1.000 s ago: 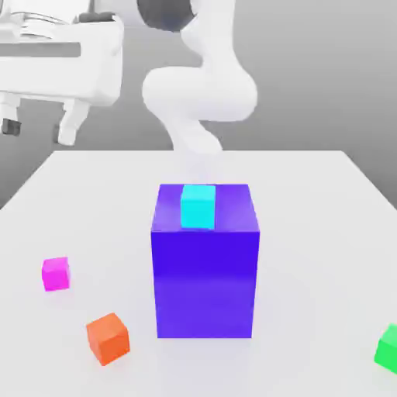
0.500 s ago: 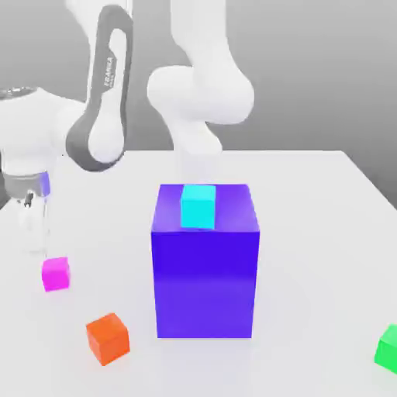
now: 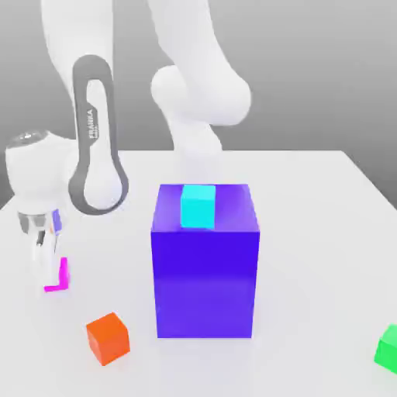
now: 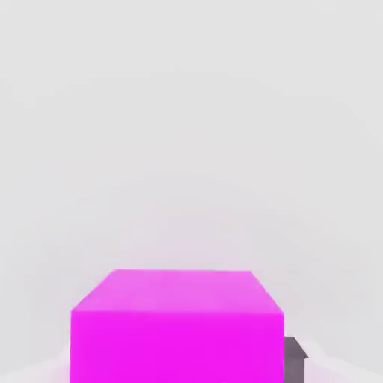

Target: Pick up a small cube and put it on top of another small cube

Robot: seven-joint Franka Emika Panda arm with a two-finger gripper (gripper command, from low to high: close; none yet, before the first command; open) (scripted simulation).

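Note:
The small magenta cube (image 3: 63,274) rests on the white table (image 3: 310,186) at the exterior view's left, mostly hidden behind my hand. My gripper (image 3: 51,273) has come down around it, with the jaws shut on its sides. In the hand view the magenta cube (image 4: 177,325) looms close, and a dark fingertip (image 4: 295,357) presses against one side. The small green cube (image 3: 388,346) sits far off at the exterior view's right edge, near the front of the table.
A big blue-violet block (image 3: 205,267) stands mid-table with a cyan cube (image 3: 198,206) on top, between the magenta and green cubes. An orange cube (image 3: 108,338) lies near the front, just right of my gripper. The arm's white links rise behind the block.
The arm swung down from high at the exterior view's left to the magenta cube. The jaws, open before, have shut on the cube.

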